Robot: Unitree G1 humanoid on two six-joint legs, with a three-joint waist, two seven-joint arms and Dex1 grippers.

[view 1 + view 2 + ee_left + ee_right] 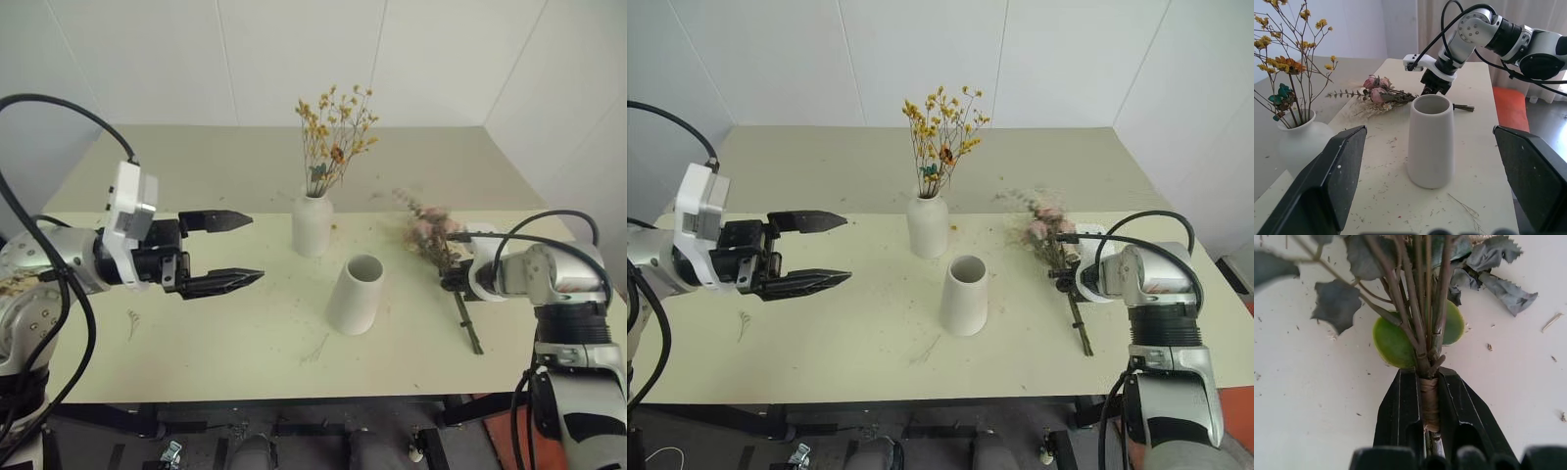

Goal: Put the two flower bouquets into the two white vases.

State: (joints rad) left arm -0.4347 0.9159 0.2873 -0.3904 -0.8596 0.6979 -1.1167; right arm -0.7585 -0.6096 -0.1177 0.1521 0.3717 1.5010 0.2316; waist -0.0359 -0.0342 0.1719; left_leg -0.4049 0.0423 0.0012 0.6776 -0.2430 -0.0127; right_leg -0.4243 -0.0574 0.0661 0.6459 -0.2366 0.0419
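White walls close in behind a pale green table [196, 333] dusted with dry flecks and stray twigs. Over on the left, the left pincer [235, 251] hangs above the table, its black pointed fingers [217, 220] spread wide, nothing between them. Next, the bottle-shaped vase [312, 225], matte white and narrow-necked, stands upright with the dried spray [335, 137] in it: wiry brown stems, tiny yellow-orange blossoms fanning out. Just in front and to its right stands the cone vase [355, 294], smooth white, wide mouth open, nothing inside. At the right, the pink rose bunch [431, 235] lies flat on the table, faded pink heads, green leaves. The right pincer [1429, 399] is clamped tight on its bound stems, at the brown wrapping.
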